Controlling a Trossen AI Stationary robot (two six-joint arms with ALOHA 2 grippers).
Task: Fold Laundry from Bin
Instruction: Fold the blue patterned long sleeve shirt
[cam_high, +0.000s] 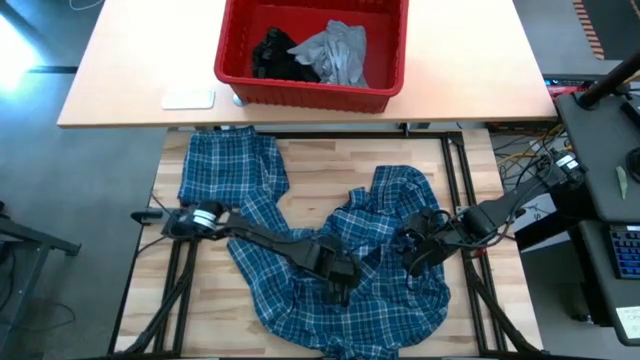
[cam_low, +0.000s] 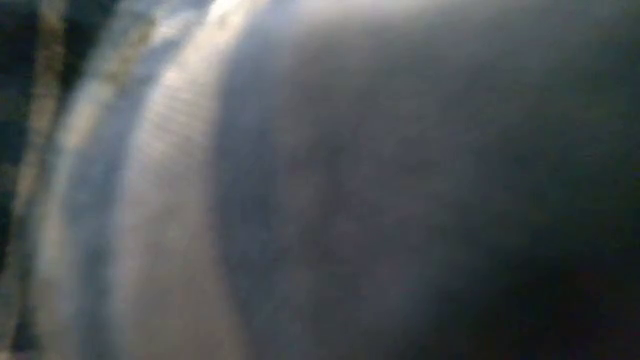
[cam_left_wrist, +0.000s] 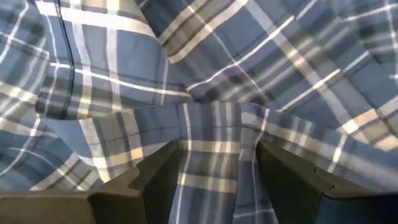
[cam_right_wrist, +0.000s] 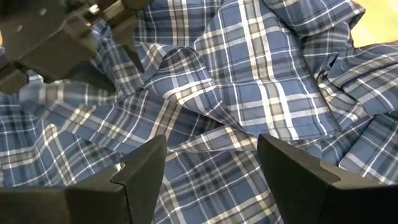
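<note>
The blue-and-white plaid shirt (cam_high: 300, 230) lies crumpled over the wooden table, one part stretched toward the far left (cam_high: 225, 165). My left gripper (cam_high: 340, 288) points steeply down into the shirt's middle, open, its fingers astride a raised fold (cam_left_wrist: 217, 134). My right gripper (cam_high: 412, 260) hovers open just to the right, above the shirt (cam_right_wrist: 249, 81), with nothing between its fingers (cam_right_wrist: 211, 152). The red bin (cam_high: 225, 75) stands on the far table, with a grey garment (cam_high: 340, 55) and a black garment (cam_high: 275, 55) inside. The low view is covered by a blur. My left gripper comes at the shirt from above, slanting down, with a raised fold of plaid cloth (cam_left_wrist: 217, 168) filling the gap between its open fingers (cam_left_wrist: 158, 177). The fold lies along the fingers and the shirt rests on the table. Whether the fingers press the fold, I cannot tell.
A white flat object (cam_high: 188, 97) lies left of the bin on the tan far table. Bare wood (cam_high: 330, 165) shows between the shirt's two far parts. Black frame rails (cam_high: 455, 170) run along the table's sides. Cables and gear (cam_high: 600, 200) sit off the right edge.
</note>
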